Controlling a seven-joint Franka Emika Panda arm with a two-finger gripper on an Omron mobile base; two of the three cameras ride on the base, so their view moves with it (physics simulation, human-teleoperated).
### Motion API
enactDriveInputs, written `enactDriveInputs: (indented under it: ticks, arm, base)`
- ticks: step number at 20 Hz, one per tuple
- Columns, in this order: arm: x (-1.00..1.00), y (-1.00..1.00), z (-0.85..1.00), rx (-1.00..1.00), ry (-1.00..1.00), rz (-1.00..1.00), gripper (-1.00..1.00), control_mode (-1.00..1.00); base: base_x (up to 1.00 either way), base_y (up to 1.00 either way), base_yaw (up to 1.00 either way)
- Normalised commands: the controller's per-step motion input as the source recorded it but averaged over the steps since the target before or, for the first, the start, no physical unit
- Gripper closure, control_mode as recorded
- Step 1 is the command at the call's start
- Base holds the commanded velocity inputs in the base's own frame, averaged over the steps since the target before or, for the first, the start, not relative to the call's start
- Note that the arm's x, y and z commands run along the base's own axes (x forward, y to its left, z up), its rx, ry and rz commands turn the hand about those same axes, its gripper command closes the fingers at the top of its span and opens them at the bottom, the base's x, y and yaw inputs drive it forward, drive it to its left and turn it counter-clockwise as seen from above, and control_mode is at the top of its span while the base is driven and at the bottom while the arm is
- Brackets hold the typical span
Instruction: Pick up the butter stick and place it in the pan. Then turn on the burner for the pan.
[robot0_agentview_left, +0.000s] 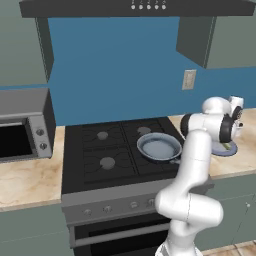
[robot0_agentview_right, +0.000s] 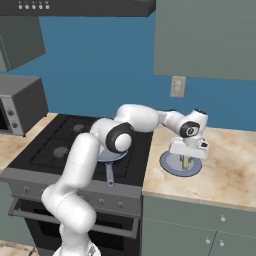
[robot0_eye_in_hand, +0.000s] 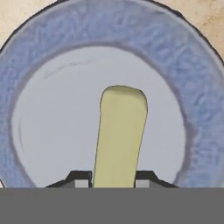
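Hand view puts the butter stick (robot0_eye_in_hand: 119, 135) straight ahead of me, running up from between the two dark fingertips (robot0_eye_in_hand: 79, 179) with the blue-grey plate (robot0_eye_in_hand: 192, 65) behind it. The tips sit just beside the stick on either flank; I cannot tell whether they are pressing it or standing a hair apart. From the right base view, my gripper (robot0_agentview_right: 185, 161) points down over the plate (robot0_agentview_right: 170, 167), which sits on the counter (robot0_agentview_right: 225, 175) near its stove-side edge, and the stick (robot0_agentview_right: 185, 163) shows as a pale sliver between the fingers above the plate. From the left base view I see the pan (robot0_agentview_left: 159, 148) on the front right burner (robot0_agentview_left: 150, 131) of the stove (robot0_agentview_left: 90, 170), its handle toward the front edge.
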Motion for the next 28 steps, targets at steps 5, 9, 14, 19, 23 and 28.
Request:
enactDriveInputs:
  ticks: [5, 9, 14, 19, 23, 28]
  arm:
    - [-0.61, 0.29, 0.0, 0.0, -0.26, 0.0, 1.0, -1.0]
    - [-0.51, 0.33, 0.09, 0.0, -0.19, 0.0, 1.0, -1.0]
    - [-0.35, 0.36, 0.39, -0.02, -0.04, 0.0, 1.0, -1.0]
    - [-0.05, 0.44, 0.57, -0.06, 0.0, 0.0, 1.0, -1.0]
    - [-0.11, 0.57, 0.38, -0.03, 0.0, 0.0, 1.0, -1.0]
    - [-0.09, 0.66, 0.23, 0.0, 0.0, 0.0, 1.0, -1.0]
  base:
    - [0.0, 0.0, 0.0]
    - [0.0, 0.0, 0.0]
    - [0.0, 0.0, 0.0]
    - [0.0, 0.0, 0.0]
    - [0.0, 0.0, 0.0]
    - [0.0, 0.0, 0.0]
